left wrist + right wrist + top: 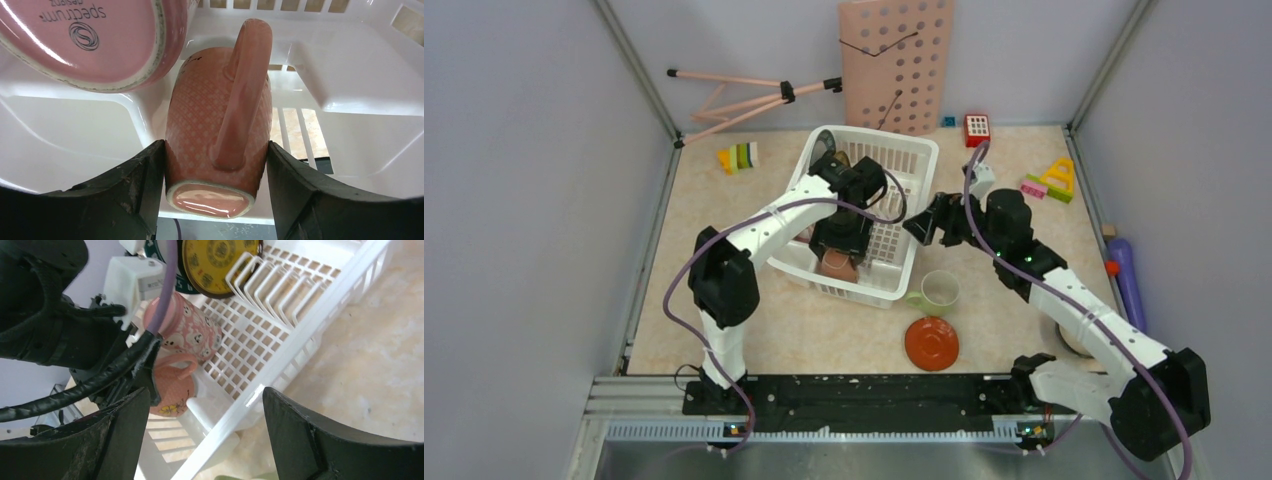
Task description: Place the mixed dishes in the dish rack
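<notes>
1. The salmon-pink mug [215, 125] lies on its side in the near end of the dish rack [886, 150]. Its handle is turned toward the left wrist camera and its base is nearest the lens.
2. The left gripper [215, 160] pinches this mug, with one black finger [142, 187] pressed against each side of the body.
3. A second pink mug [90, 45] sits just beside it in the same end of the rack (its underside reads "spectrum"). I cannot tell whether the two touch.
4. A yellow plate [220, 257] stands on edge among the upright tines toward the rack's far end.
5. The right gripper [206, 400] hangs outside the rack's right long wall, fingers spread wide with nothing between them.
6. On the table [724, 300], off the rack's near right corner, a pale-green mug [940, 290] stands mouth up. An orange saucer [931, 343] lies just beside it, closer to the arm bases.
7. At the back, a pink perforated board [896, 60] leans on the wall with a folded tripod [744, 95] to its left. Toy blocks [739, 157] lie scattered on both sides.
</notes>
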### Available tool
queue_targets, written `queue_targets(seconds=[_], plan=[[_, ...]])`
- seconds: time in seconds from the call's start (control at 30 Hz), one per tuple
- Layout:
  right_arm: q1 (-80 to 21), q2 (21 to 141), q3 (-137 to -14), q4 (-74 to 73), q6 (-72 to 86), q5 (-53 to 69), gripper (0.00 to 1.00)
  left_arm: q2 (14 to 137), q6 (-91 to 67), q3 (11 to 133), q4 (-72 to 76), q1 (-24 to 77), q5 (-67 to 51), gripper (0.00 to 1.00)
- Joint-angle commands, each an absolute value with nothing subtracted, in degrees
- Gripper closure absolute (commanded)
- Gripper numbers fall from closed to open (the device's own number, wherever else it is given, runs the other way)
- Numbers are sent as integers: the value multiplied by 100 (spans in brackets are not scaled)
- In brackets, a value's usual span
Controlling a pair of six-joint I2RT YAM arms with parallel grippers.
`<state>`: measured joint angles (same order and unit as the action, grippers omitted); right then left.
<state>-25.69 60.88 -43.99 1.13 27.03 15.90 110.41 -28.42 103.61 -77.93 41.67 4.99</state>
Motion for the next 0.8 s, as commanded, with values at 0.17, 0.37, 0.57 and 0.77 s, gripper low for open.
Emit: queue_targets(seconds=[0.17, 0.37, 0.57, 0.77], plan=[[-2541, 5661, -4726, -862, 2600, 1076, 11, 10819, -2855, 10292, -8070, 4192, 405, 71], [-2540, 5637, -4709, -1325, 2600, 931, 4, 10568, -2900, 10198, -8049, 4192, 320, 56], [-2542, 5552, -4640, -1643, 2608, 827, 1, 10474, -2909, 10062, -8049, 4193, 273, 50], [-2541, 5368, -4544, -1649, 2666, 869, 1, 10396, -2944, 9968, -8036, 4193, 327, 40]])
